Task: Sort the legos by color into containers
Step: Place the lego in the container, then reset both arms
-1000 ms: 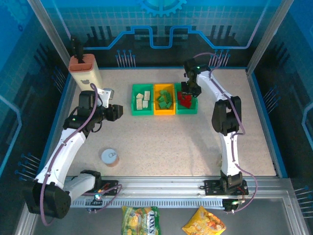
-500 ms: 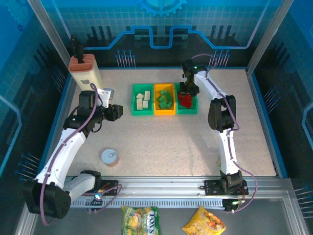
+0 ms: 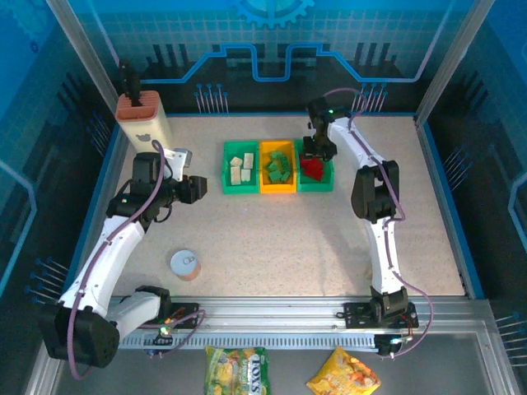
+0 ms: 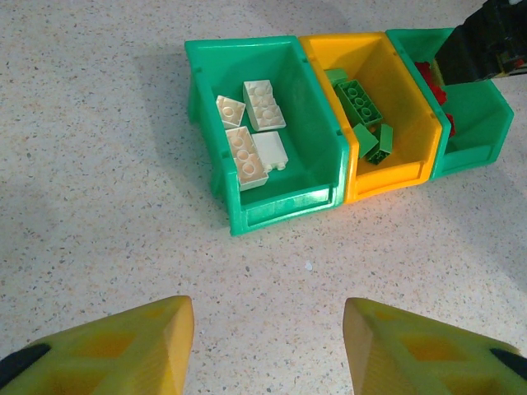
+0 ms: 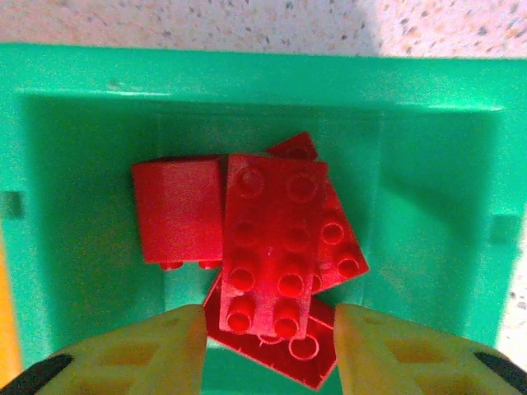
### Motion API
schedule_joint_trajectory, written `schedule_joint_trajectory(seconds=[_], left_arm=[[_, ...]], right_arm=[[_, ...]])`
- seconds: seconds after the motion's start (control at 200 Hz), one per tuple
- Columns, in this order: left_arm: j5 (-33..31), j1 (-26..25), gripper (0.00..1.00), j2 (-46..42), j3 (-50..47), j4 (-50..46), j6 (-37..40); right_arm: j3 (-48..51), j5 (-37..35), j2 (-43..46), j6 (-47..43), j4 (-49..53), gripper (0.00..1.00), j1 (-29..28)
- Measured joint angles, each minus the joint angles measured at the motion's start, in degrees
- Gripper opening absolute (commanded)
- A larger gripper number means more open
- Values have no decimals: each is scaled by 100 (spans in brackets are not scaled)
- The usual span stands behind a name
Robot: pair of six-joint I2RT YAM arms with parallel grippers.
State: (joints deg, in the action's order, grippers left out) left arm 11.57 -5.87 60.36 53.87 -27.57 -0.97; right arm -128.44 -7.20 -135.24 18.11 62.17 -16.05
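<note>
The right hand (image 5: 268, 325) has shifted slightly farther over the right green tray (image 5: 428, 206), fingers wide and empty, red legos (image 5: 272, 247) piled beneath. Cream legos (image 4: 251, 136) sit in the left green tray (image 4: 280, 206), green legos (image 4: 358, 99) in the yellow tray (image 4: 387, 177). The left hand (image 4: 268, 329) hovers wide and empty. Sorting looks complete.

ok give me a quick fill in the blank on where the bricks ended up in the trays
1. The cream-white plastic bricks lie in the green plastic tray at the ____ end of the row in the top view.
2. The orange-yellow plastic tray in the middle holds small plastic bricks coloured ____.
3. The right gripper hangs, jaws open, over a pile of studded plastic bricks coloured ____.

Missing words: left; green; red
</note>
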Motion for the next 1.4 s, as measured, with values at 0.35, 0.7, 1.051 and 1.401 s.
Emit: schedule_joint_trajectory(seconds=[0.35,0.7,1.051,1.401], left_arm=[[-181,-4,62,127,339,-251,-109],[-501,-7,91,855,975,-546,-610],[-1585,-11,99,942,-236,208,-1080],[-2656,-15,99,1014,-1307,1639,-901]], right_arm=[[1808,343,1969,-136,-706,51,304],[4422,616,3558,-304,-1971,69,1143],[6175,306,4400,-448,-3123,100,1626],[7914,-459,4708,-682,-5029,100,1639]])
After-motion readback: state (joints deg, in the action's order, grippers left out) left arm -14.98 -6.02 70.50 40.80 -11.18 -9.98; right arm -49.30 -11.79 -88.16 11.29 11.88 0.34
